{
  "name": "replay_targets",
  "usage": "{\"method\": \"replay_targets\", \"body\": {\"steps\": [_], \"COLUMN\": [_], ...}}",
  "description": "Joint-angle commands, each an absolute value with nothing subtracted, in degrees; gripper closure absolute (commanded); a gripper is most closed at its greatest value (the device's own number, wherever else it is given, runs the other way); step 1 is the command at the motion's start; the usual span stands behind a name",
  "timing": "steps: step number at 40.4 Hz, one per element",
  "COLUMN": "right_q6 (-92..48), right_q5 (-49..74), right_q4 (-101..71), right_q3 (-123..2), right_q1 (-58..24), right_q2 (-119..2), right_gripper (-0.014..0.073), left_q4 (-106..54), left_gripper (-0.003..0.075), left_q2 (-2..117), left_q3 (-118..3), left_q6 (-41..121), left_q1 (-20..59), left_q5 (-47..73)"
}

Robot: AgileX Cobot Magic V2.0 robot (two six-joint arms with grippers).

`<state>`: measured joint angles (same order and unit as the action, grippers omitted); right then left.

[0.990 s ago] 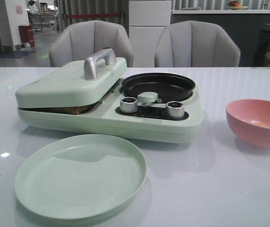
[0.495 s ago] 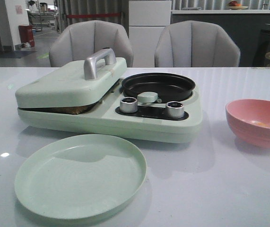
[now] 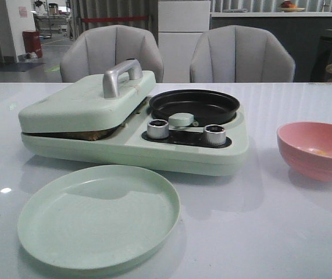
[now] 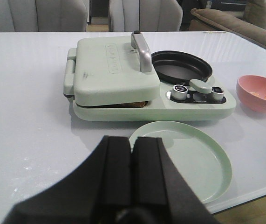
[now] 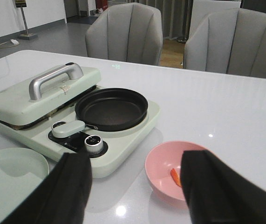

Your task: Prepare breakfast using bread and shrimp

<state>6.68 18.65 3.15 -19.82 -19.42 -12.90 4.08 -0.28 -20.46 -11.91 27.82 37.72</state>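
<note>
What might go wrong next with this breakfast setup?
The bread is pressed under the grill lid, barely visible, so it may brown too far unnoticed. The shrimp lies low in the pink bowl, small and hard for the open right gripper to grip. The plate sits near the table edge and might get knocked off.

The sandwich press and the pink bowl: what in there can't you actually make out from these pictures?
- Bread: only a brown edge shows in the gap under the press lid; front and left wrist views, the lid covers the rest.
- Shrimp: two orange pieces show in the pink bowl; the right gripper, open, hides part of the bowl, so no count.
- Knob markings: too small to read.
- Left gripper: shut, cut off by the frame edge.
</note>
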Motion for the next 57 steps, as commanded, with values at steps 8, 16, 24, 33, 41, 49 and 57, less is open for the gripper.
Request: {"method": "replay_targets", "body": {"steps": [8, 16, 24, 33, 41, 49, 57], "right_q6": [6.6, 8.4, 10.7, 13.3, 13.3, 13.0, 12.3], "right_q5": [15.6, 26.4, 31.0, 32.4, 32.6, 32.4, 31.8], "right_q4": [2.7, 1.9, 2.0, 2.2, 1.7, 0.9, 0.9], "right_q3": [-22.0, -27.5, -35.1, -39.6, -41.0, -43.6, -49.8], "right_q1": [-19.0, -19.0, -19.0, -15.6, -7.5, 0.2, 2.5], "right_q2": [-13.8, -21.6, -33.7, -44.9, -52.3, -61.3, -72.4], "right_gripper": [0.0071, 0.0071, 0.0071, 0.0071, 0.0071, 0.0071, 0.0071], "left_q4": [3.9, 3.9, 3.9, 3.9, 3.9, 3.9, 3.9], "left_gripper": [0.0687, 0.0687, 0.0687, 0.0687, 0.0687, 0.0687, 0.0687], "left_q2": [-1.4, -1.4, -1.4, -1.4, -1.4, -1.4, -1.4], "left_q3": [-22.0, -22.0, -22.0, -22.0, -22.0, -22.0, -22.0], "left_q6": [-12.4, -12.4, -12.4, -12.4, -12.4, -12.4, -12.4], "left_q1": [27.9, 27.9, 27.9, 27.9, 27.9, 27.9, 27.9], "left_q5": [33.0, 33.0, 33.0, 33.0, 33.0, 33.0, 33.0]}}
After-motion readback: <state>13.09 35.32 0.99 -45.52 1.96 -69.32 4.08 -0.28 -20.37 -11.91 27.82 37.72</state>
